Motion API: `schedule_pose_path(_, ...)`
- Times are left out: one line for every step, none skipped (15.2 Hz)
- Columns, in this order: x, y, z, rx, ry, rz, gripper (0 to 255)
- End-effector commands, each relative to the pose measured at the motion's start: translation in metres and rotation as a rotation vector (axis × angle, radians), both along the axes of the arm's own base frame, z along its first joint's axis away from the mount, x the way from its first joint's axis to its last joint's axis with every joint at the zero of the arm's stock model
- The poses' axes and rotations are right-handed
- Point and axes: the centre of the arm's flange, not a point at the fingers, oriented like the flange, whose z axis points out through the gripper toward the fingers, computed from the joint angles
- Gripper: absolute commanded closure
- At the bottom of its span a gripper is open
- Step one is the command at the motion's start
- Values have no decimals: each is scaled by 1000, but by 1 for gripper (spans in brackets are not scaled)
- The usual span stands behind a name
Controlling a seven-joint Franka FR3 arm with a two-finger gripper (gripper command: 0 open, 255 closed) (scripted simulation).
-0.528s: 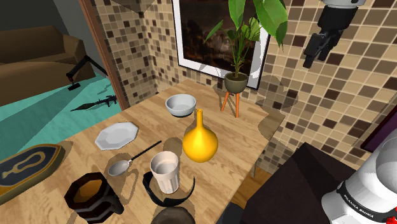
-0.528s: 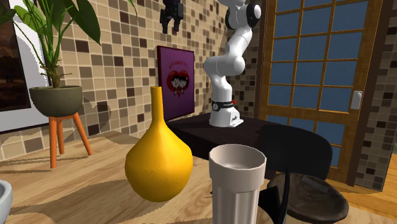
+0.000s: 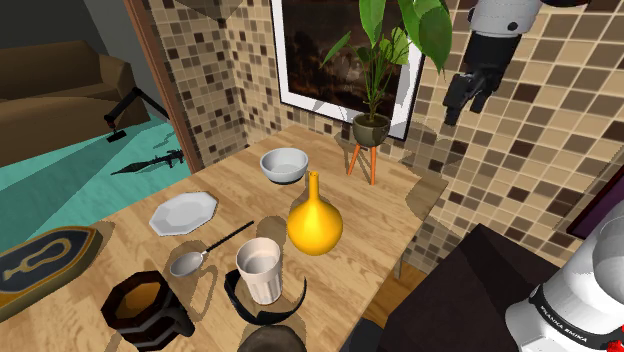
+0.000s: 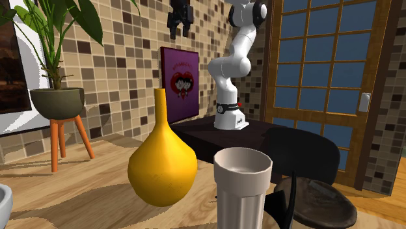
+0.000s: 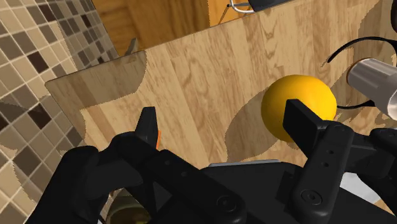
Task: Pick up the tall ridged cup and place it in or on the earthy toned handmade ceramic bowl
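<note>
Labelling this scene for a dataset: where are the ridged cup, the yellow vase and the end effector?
ridged cup (image 3: 260, 282), shoulder view, its ribbed side wall.
yellow vase (image 3: 315, 228), shoulder view, its round belly.
end effector (image 5: 222, 116), wrist view, midway between its open fingertips.

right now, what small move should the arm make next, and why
Probably lower the open black gripper toward the tall ridged off-white cup: it hangs empty, high by the tiled wall, far from the cup. Come from above, since the yellow long-necked vase stands close beside it.
</note>
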Motion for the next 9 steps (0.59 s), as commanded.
schedule_pose_path(10, 25, -15, 0, 3, -5, 0)
schedule_pose_path(14, 36, -21, 0, 5, -6, 0)
schedule_pose_path(19, 48, -26, 0, 7, -8, 0)
schedule_pose_path(23, 59, -32, -1, 9, -10, 0)
schedule_pose_path(28, 70, -38, -1, 10, -12, 0)
schedule_pose_path(32, 81, -44, -1, 12, -13, 0)
schedule_pose_path(37, 92, -49, -1, 14, -15, 0)
schedule_pose_path(41, 103, -55, -1, 15, -17, 0)
schedule_pose_path(46, 114, -61, -1, 17, -18, 0)
